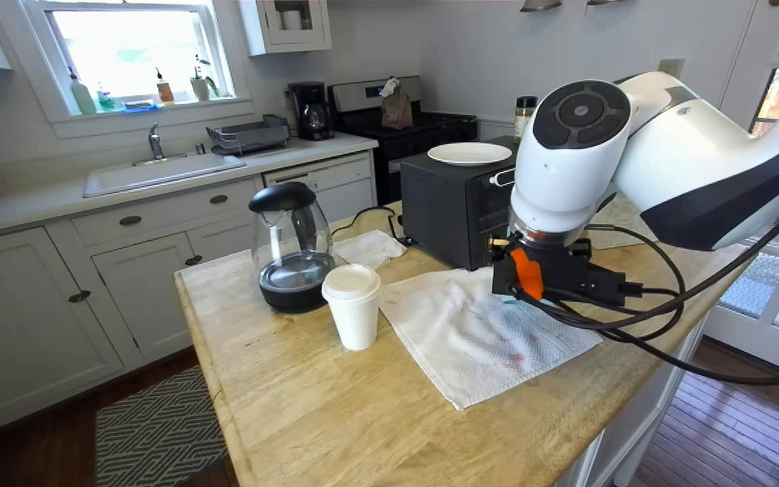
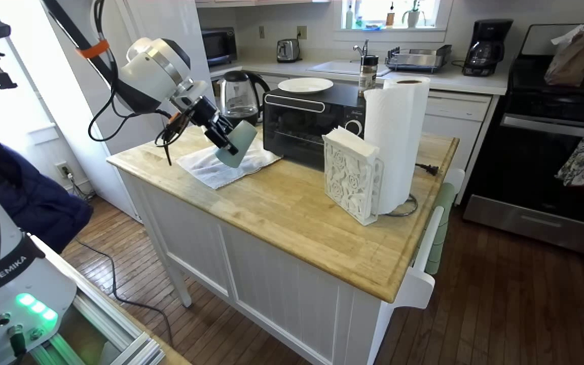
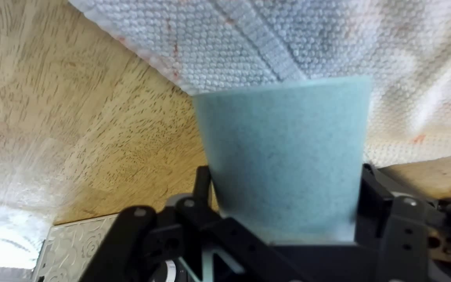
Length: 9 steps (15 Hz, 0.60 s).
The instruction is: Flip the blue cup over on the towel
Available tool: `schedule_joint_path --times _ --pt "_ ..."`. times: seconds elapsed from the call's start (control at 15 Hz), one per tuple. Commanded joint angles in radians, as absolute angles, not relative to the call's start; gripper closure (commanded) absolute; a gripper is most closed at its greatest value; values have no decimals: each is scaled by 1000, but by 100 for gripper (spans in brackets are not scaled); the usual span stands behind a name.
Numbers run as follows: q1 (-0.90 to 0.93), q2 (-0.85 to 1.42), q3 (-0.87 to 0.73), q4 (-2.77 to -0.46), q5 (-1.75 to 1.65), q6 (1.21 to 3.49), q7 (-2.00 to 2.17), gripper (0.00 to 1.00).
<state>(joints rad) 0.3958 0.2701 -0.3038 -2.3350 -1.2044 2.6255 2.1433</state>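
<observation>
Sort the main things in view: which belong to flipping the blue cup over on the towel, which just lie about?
For the job:
blue cup
gripper holding it
towel

Just lying about:
lidded white cup
glass kettle
toaster oven
plate
jar
paper towel roll
napkin holder

We've got the towel (image 1: 460, 345) on the kitchen island (image 1: 335, 419); in an exterior view, takeaway cup (image 1: 354, 314) to its left, kettle (image 1: 295, 287) behind that, toaster oven (image 1: 438, 213) beyond the towel, plate (image 1: 470, 154) on top, and there's the tumbler (image 2: 240, 144) in the gripper (image 3: 286, 178), over the towel!
</observation>
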Motion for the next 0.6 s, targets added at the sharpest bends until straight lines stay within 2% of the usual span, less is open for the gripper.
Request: schedule_joint_path --times 0.0,0.2,0.27,0.53 --pt "433 316 -315 -2280 -1299 2581 2306 40" --pt "451 345 -315 -2252 -1363 2545 2401 40" --pt "333 344 -187 -2241 -1412 2498 2435 40" --pt "265 377 -77 -2220 -1519 2384 2522 40"
